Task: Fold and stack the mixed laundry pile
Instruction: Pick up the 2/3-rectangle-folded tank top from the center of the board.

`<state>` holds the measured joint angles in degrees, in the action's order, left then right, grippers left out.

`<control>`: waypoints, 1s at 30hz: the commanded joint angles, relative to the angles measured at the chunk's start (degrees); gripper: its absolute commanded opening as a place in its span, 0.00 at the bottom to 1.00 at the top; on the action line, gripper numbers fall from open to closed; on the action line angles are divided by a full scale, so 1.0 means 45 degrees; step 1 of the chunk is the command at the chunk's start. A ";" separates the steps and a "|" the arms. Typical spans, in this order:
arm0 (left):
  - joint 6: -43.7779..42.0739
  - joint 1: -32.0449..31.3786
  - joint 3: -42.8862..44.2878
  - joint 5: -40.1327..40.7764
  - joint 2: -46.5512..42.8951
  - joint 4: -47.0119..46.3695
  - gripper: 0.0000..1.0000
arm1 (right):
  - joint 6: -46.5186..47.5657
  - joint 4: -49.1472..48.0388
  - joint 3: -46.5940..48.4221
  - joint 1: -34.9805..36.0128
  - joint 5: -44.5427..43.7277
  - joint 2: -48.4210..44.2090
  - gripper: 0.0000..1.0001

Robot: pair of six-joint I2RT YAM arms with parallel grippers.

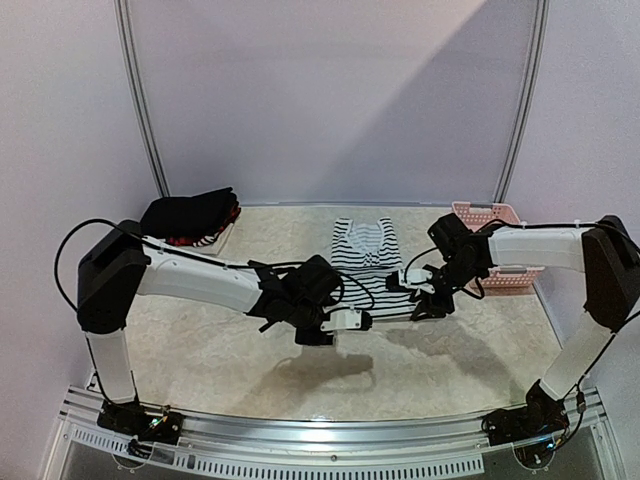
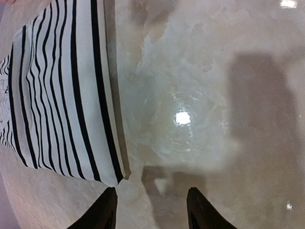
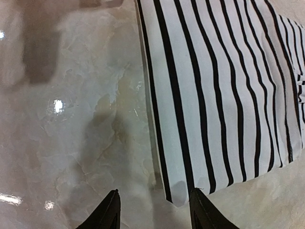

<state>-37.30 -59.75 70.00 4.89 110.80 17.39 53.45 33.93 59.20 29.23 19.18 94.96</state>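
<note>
No text, label, brand mark, number or sign can be read on the black-and-white striped cloth tank top [image 1: 366, 245] or the pink perforated plastic basket [image 1: 489, 212].

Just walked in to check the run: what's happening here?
Two robot arms are working on laundry. The left gripper and right gripper hang open and empty at the near corners of a striped tank top lying flat mid-table. A stack of dark clothes sits at the far left corner, and a pink basket stands far right.

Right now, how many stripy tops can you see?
1. The striped tank top lies flat mid-table. The folded stack at the back left may hide others.
</note>
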 commanded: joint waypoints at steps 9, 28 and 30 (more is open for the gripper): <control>-0.0178 0.0405 0.0392 -0.0186 0.1017 -0.1348 0.54 | 0.0354 -0.0216 0.0578 0.0024 -0.0608 0.1588 0.47; -0.0723 0.0522 0.0850 0.0270 0.1324 -0.1296 0.54 | 0.0271 -0.0801 0.0415 0.0142 -0.1292 0.2249 0.40; -0.0690 0.0522 0.1063 0.0333 0.1676 -0.1205 0.54 | 0.0256 -0.0802 0.0425 0.0170 -0.1342 0.2243 0.40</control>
<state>-39.88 -58.43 72.27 6.63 115.79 11.27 54.43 31.07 60.58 29.58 14.17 103.53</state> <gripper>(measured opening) 0.538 0.398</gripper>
